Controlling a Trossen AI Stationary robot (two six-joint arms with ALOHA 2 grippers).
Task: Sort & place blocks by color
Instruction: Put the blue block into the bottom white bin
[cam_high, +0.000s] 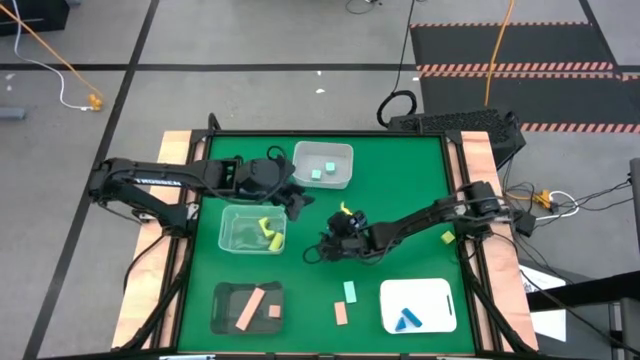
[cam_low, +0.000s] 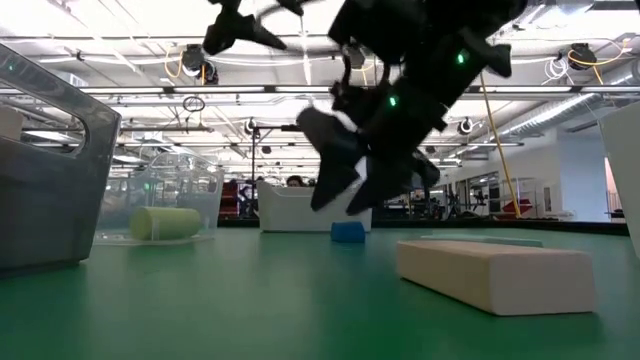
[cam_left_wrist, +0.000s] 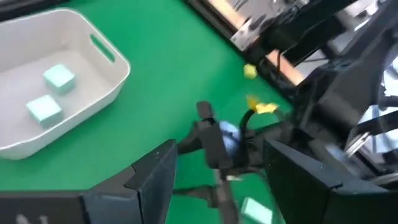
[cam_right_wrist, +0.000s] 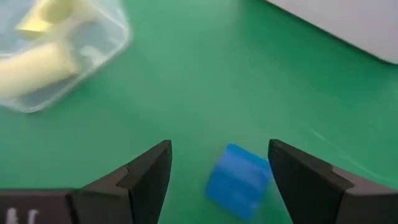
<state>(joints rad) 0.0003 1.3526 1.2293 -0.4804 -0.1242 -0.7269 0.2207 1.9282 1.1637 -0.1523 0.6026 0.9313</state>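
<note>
High view: right gripper (cam_high: 327, 243) part open, low over blue block (cam_right_wrist: 238, 180), nothing held.

Bright, even light falls from overhead, and in the low view the ceiling strip lights (cam_low: 300, 75) glare white above the green tabletop (cam_low: 250, 300), leaving the arms as dark silhouettes with only faint shadows below. The left wrist view is smeared by motion blur. In the right wrist view the clear tray (cam_right_wrist: 56, 50) and blue block (cam_right_wrist: 239, 180) are soft and out of focus.
</note>
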